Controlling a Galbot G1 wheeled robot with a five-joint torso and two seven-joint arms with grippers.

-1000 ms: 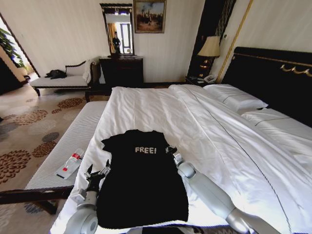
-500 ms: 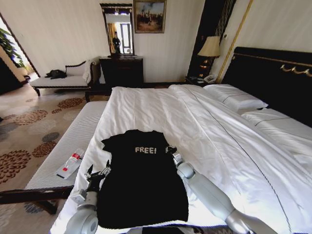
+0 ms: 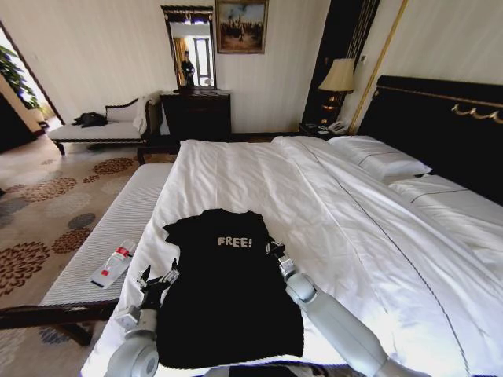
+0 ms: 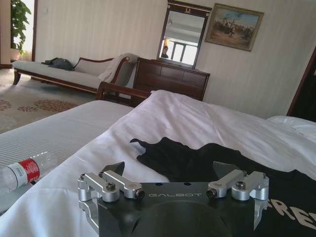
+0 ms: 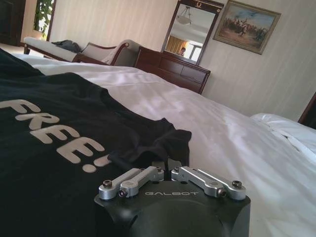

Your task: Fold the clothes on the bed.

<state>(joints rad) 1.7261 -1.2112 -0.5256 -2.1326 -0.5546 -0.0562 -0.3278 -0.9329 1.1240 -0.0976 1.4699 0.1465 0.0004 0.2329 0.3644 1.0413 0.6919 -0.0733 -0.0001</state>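
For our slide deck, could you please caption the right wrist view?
Right gripper shut on the sleeve of the black soft-fabric T-shirt lying on the white-sheeted bed.

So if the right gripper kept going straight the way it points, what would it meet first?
Probably the T-shirt's sleeve: the right gripper, its fingers close together, points right at that crumpled black fabric at the shirt's edge. Whether it already touches is unclear; beyond lies the white duvet.

1. Daylight enters by the doorway at far left; the bedside lamp [image 3: 339, 76] glows warmly.
2. The white duvet [image 3: 259, 188] looks bright, nearly washed out.
3. Head view bends at its edges.
4. Wrist views blur close up.
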